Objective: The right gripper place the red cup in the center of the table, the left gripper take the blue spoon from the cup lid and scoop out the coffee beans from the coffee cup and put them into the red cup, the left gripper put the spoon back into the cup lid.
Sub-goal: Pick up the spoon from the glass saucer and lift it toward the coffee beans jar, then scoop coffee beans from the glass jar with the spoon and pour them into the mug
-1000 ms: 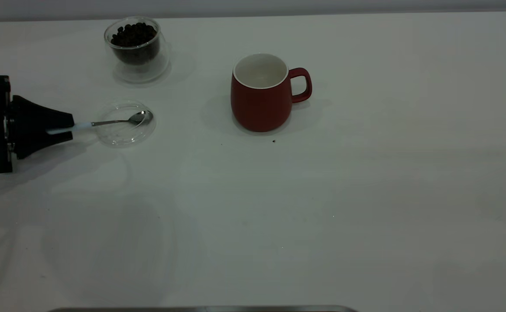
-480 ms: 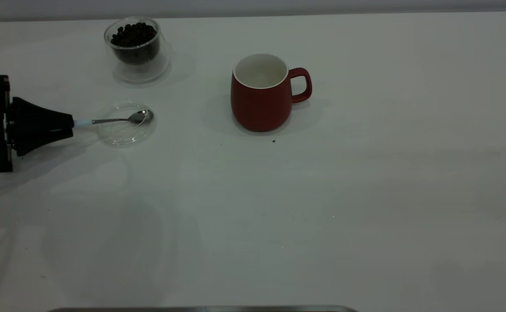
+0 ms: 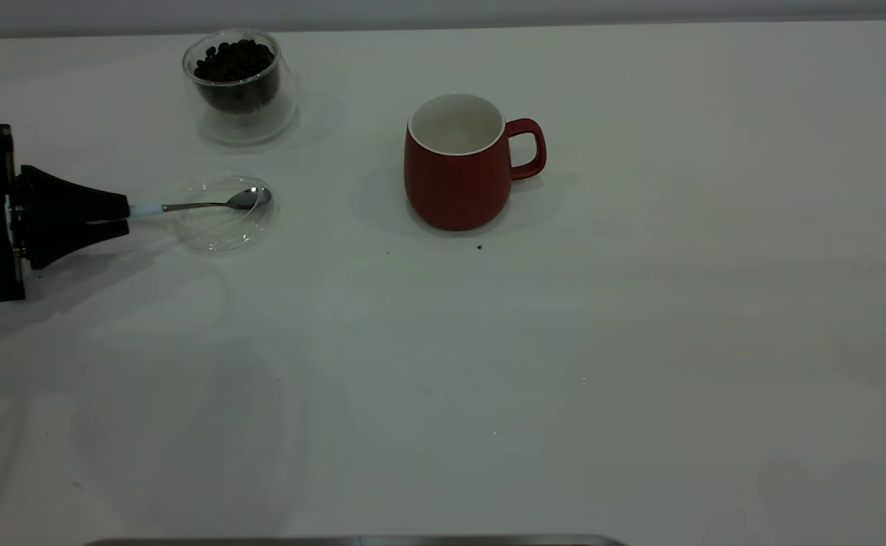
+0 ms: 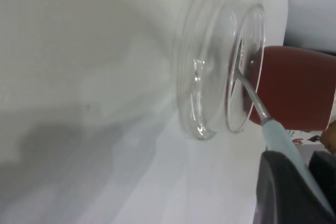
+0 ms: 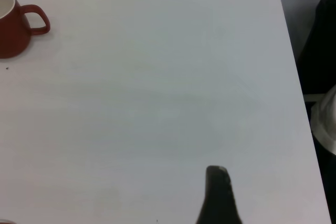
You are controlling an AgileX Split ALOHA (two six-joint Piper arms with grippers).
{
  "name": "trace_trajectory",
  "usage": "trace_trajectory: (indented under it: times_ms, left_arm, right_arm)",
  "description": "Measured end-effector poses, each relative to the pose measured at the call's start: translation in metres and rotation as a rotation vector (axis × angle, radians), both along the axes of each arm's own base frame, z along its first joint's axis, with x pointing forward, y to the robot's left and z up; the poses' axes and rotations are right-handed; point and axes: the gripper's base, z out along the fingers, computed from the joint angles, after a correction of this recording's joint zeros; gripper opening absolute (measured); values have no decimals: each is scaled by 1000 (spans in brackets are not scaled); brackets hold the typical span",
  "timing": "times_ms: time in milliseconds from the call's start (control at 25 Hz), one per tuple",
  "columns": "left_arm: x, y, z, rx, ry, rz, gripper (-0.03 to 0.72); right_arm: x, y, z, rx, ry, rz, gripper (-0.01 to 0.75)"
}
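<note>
On the white table (image 3: pixel 488 379), near its middle, the red cup (image 3: pixel 454 182) stands upright with its handle to the right; it also shows as the red cup (image 4: pixel 299 87) and the red cup (image 5: pixel 10 30). At the left edge, my left gripper (image 3: pixel 126 214) is shut on the pale handle of the blue spoon (image 3: pixel 208 205). The spoon's metal bowl hangs just over the clear cup lid (image 3: pixel 223 227). Behind the lid, the glass coffee cup (image 3: pixel 240 91) holds the coffee beans (image 3: pixel 233 59). My right gripper (image 5: pixel 217 171) is open and empty, far right of the cup.
The table's right edge and rounded corner (image 5: pixel 283 3) lie near the right gripper, with dark equipment (image 5: pixel 320 45) beyond. A few dark specks (image 3: pixel 479 246) lie in front of the red cup.
My left gripper closed on the spoon handle. The spoon's bowl has since risen slightly and edged right over the lid. The red cup and coffee cup have not moved.
</note>
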Motion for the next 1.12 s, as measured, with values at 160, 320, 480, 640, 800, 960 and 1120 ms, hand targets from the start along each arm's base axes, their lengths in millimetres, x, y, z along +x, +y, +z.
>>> trace_trajectory:
  times_ms: [160, 320, 480, 640, 800, 960, 1120]
  left_arm:
    - [0, 0, 0, -10, 23, 11, 125]
    - [0, 1, -3, 8, 58, 29, 125]
    - [1, 2, -2, 20, 62, 29, 125]
    - [5, 6, 15, 70, 44, 2, 125]
    - [10, 9, 41, 94, 32, -28, 124]
    - [13, 11, 65, 108, 45, -35, 124]
    - [16, 14, 94, 140, 23, -48, 124]
  right_arm:
    - [0, 0, 0, 0, 0, 0, 590]
    - [0, 0, 0, 0, 0, 0, 590]
    - [0, 0, 0, 0, 0, 0, 590]
    - [0, 0, 0, 0, 0, 0, 590]
    - [0, 0, 0, 0, 0, 0, 590]
    - [0, 0, 0, 0, 0, 0, 590]
    - [0, 0, 0, 0, 0, 0, 590]
